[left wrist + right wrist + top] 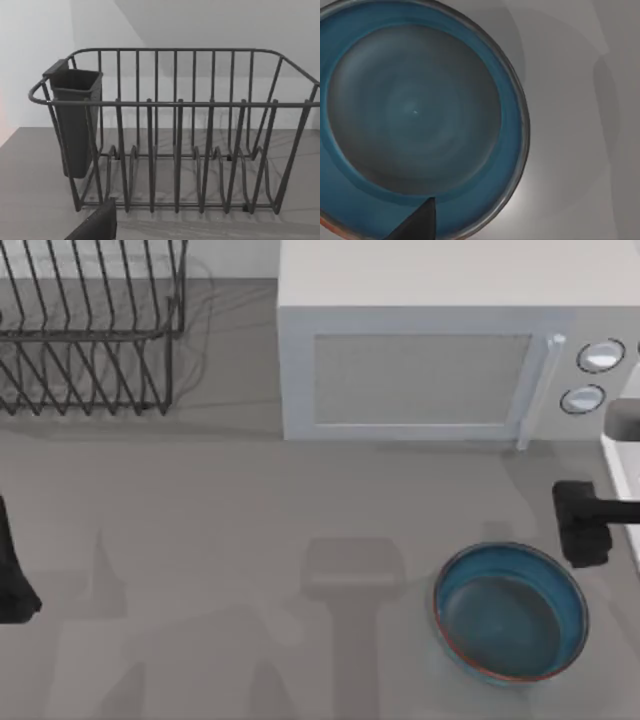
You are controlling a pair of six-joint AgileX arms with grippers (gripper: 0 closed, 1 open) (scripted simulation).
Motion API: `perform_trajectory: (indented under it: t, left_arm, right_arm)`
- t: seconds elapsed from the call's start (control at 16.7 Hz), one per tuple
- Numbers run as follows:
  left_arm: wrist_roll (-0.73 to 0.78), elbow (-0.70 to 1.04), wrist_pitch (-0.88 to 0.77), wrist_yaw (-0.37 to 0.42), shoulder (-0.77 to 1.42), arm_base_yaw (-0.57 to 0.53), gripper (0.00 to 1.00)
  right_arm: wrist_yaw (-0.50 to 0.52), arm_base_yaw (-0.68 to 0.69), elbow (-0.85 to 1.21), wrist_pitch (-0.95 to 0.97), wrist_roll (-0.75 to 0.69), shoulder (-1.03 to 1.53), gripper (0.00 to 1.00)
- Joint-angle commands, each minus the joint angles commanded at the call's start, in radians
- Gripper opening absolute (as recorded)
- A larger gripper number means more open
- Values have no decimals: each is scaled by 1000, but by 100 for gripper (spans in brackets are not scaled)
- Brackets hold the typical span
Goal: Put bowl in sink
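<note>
Bowl (511, 612) sits upright on the table (220, 540), just below and left of the right gripper (583, 525), near the table's right edge. It's round and shallow, with a glossy blue-teal inside greying toward the centre and a thin reddish-brown rim. Right gripper hangs by the bowl's upper-right rim, probably not touching; I can't tell how its fingers stand. Left gripper (12, 575) is parked at the left edge, facing the dish rack (175, 130). Microwave (440, 350) stands behind the bowl.
</note>
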Motion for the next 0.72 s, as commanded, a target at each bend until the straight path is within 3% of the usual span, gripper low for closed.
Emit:
perform_trajectory:
  t: [0.3,0.72]
  left_arm:
    - [0,0,0,0,0,0,100]
    - [0,0,0,0,0,0,100]
  right_arm:
    - [5,39,127,-115,39,152,100]
    - [5,36,93,-75,37,163,100]
